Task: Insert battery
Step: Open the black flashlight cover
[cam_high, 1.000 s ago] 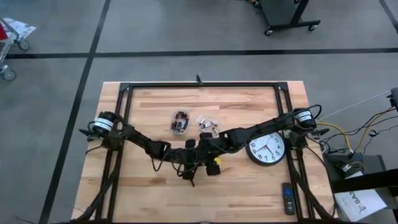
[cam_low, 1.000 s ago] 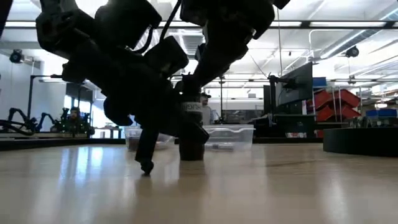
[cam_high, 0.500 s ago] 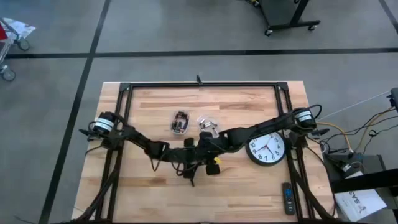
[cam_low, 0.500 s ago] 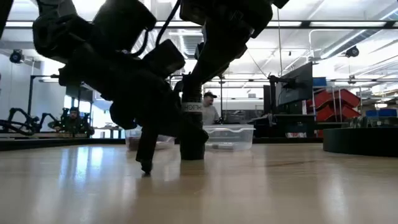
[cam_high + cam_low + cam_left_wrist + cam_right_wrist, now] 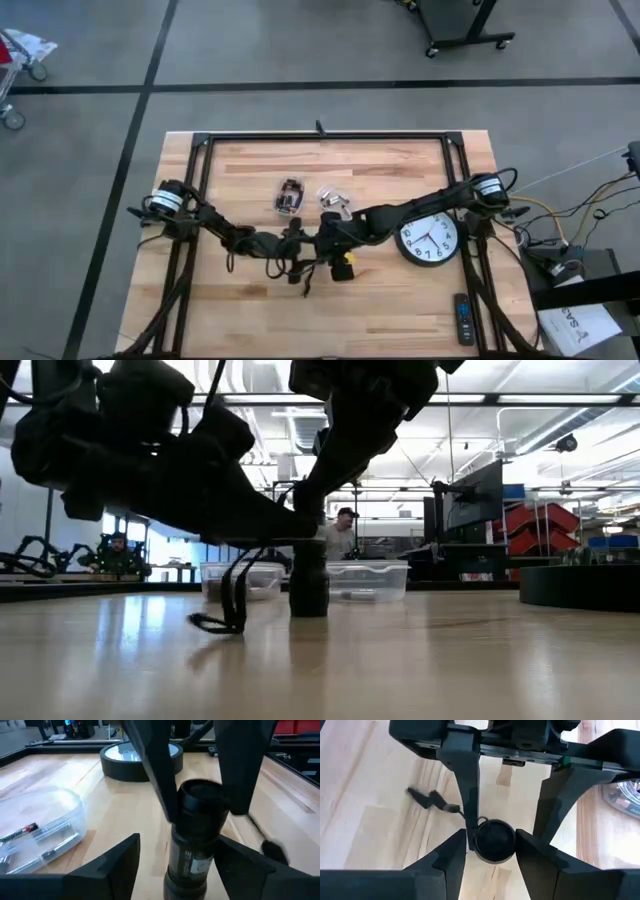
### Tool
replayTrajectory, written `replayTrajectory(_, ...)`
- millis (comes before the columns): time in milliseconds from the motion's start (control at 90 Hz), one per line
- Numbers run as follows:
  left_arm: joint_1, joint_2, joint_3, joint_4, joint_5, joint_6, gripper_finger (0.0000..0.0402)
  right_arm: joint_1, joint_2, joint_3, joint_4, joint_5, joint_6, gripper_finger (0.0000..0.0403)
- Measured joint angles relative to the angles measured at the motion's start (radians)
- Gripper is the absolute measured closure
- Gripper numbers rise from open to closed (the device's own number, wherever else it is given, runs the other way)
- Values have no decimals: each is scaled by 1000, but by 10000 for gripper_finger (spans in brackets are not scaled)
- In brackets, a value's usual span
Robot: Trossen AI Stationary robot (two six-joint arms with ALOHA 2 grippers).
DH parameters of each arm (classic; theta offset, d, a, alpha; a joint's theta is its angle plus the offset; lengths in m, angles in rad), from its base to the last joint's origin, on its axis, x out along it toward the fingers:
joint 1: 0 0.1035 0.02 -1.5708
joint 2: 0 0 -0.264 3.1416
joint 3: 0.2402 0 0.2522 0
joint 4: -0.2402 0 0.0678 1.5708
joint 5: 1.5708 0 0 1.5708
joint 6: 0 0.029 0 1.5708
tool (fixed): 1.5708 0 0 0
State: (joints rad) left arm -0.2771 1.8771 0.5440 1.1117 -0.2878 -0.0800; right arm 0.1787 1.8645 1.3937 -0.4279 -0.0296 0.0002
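Risk as I read it: left gripper [image 5: 177, 845] sat spread wide around the upright dark tube [image 5: 197, 835] at mid-table, touching nothing. If it had closed off-centre, it could have tipped the tube. Right gripper [image 5: 491, 837] was clamped on the tube from above, with its open mouth facing up. Battery [image 5: 20, 831] lay in the clear case [image 5: 50, 820], well apart and unheld.

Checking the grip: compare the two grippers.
The right gripper is shut on the upright flashlight; the left gripper is open, its fingers wide of it. The right gripper points down from above; the left gripper sits low and level. Both straddle the flashlight.
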Motion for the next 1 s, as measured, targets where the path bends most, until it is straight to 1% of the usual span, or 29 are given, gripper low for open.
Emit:
replayTrajectory(189, -1, 58, 36, 12, -1, 9, 196, 0, 0, 0, 13, -1, 2, 266)
replayTrajectory(278, -2, 85, 45, 12, -1, 1, 209, 0, 0, 0, 14, 0, 11, 273)
replayTrajectory(356, -2, 94, 46, 14, -1, -8, 232, 0, 0, 0, 14, 3, 12, 281)
replayTrajectory(500, -4, 95, 46, 15, -2, -8, 301, -1, -1, 0, 11, 8, 14, 290)
replayTrajectory(522, -4, 95, 46, 17, -2, -8, 306, -1, -1, 0, 11, 8, 15, 291)
replayTrajectory(756, -4, 95, 46, 20, -3, -11, 307, -1, -2, 0, -10, 8, 27, 278)
replayTrajectory(878, -4, 95, 46, 22, -5, -11, 306, -1, -2, -1, -17, 8, 34, 284)
replayTrajectory(922, -4, 95, 46, 24, -6, -11, 292, -1, -2, -1, -17, 8, 34, 287)
replayTrajectory(1000, -4, 95, 44, 47, -20, -12, 244, -1, -2, -1, -23, 4, 34, 292)
